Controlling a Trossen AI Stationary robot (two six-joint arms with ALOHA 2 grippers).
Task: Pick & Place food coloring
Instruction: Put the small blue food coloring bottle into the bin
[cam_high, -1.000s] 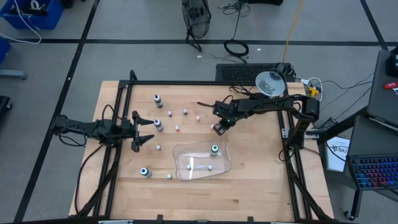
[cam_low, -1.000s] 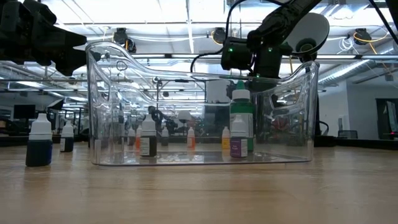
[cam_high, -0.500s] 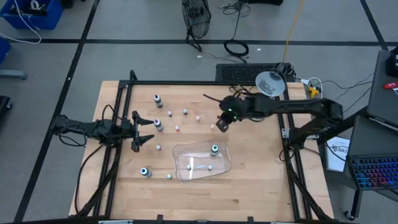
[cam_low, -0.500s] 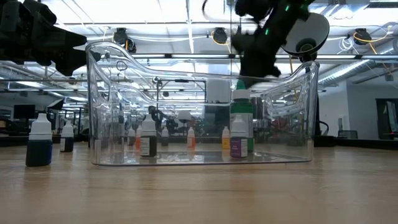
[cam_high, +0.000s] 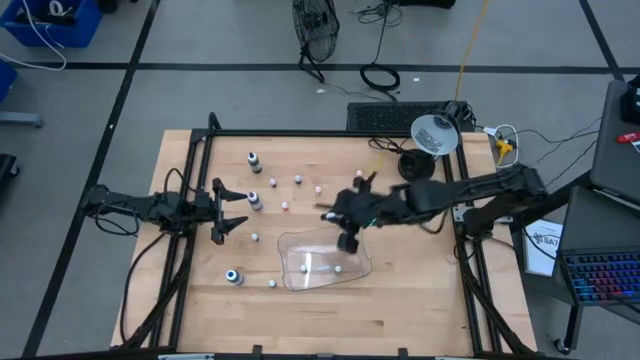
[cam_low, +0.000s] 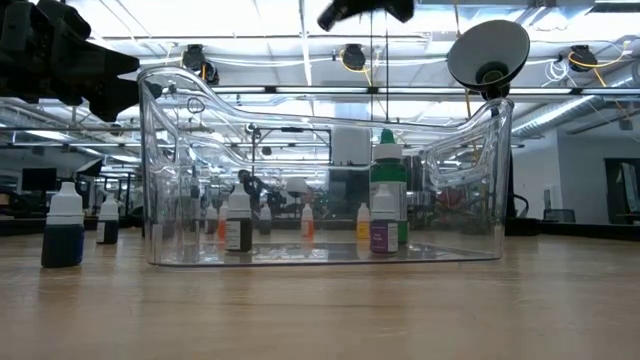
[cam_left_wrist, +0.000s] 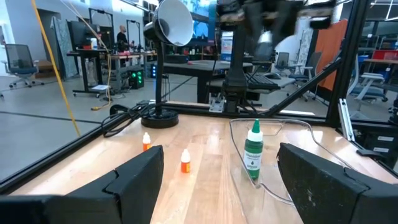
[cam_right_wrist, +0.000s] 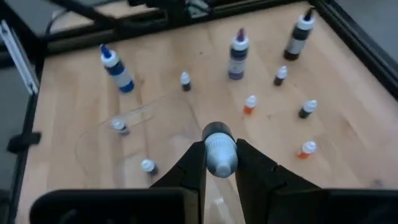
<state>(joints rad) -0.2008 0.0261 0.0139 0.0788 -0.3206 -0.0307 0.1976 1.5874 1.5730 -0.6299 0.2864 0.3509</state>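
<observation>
Tray (cam_high: 300, 243) sits mid-tabletop (cam_high: 420, 290), bottles (cam_low: 385, 190) inside. Right gripper (cam_high: 346, 240) above tray's back edge, holding a bottle (cam_right_wrist: 219, 151). Left gripper (cam_high: 228, 210) at left, loose bottles (cam_high: 254, 161) nearby.

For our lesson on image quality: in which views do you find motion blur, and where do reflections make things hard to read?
High view: the right arm is smeared by motion over the clear tray. Left wrist view: the dark arm at the top is blurred. Low view: ceiling lights glare and reflect in the tray's walls, muddling the small bottles seen through them.
</observation>
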